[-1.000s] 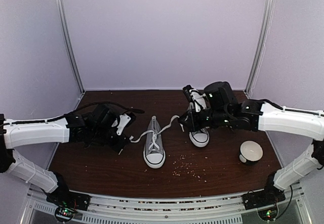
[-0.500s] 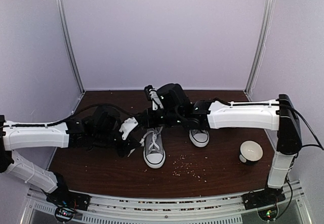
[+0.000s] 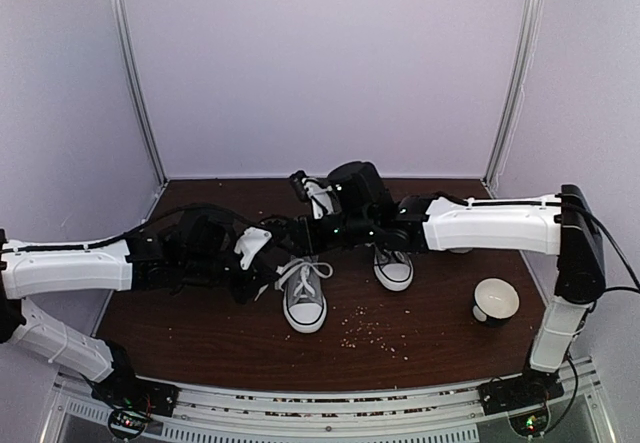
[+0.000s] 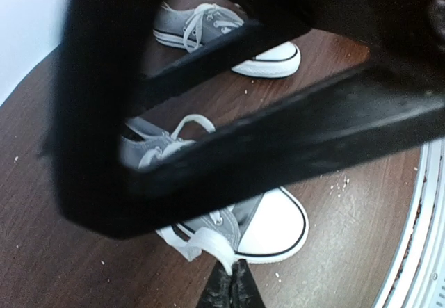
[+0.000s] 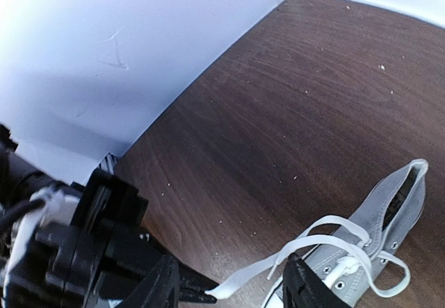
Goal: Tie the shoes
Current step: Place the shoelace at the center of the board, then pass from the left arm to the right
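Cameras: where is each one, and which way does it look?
Top external: high behind, looking down on the dark brown wooden table; white left arm and right arm show.
Left wrist: on that arm, looks past its shut left hand pinching a white lace.
Right wrist: on that arm, looks down past its open right hand.
Shared: both wrist views show the same grey canvas sneaker.

text: none readable; labels: none; brands: none; numbers: none
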